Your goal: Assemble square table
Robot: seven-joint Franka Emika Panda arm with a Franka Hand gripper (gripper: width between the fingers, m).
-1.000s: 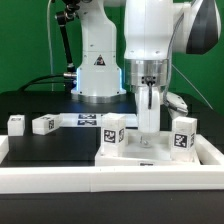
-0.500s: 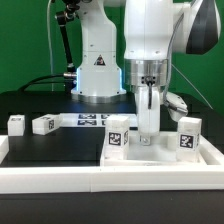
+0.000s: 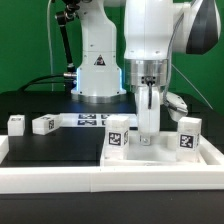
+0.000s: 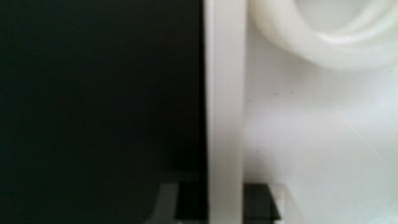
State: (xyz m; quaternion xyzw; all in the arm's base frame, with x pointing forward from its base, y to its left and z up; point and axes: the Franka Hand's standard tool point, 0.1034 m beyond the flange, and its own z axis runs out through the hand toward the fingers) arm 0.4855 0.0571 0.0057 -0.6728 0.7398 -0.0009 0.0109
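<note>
The square table's white slab (image 3: 150, 160) lies flat at the front of the exterior view's right. Two tagged legs (image 3: 117, 137) (image 3: 188, 135) stand on it. My gripper (image 3: 148, 132) reaches straight down between them and is shut on the slab's far edge. In the wrist view the slab's bright edge (image 4: 226, 90) runs between my dark fingers (image 4: 180, 203), with my gripper (image 4: 224, 204) closed across it. A round white rim (image 4: 317, 45) shows on the slab beside that edge. Two more loose legs (image 3: 16, 124) (image 3: 44, 125) rest on the black table at the exterior view's left.
A long white rail (image 3: 60, 180) edges the front of the work surface and turns up along the right side (image 3: 213, 150). The marker board (image 3: 88, 121) lies behind the slab. The robot's white base (image 3: 100, 70) stands at the back.
The jaws have closed on the slab's edge. The slab and its two standing legs shifted slightly toward the exterior view's right a second ago, then stayed still.
</note>
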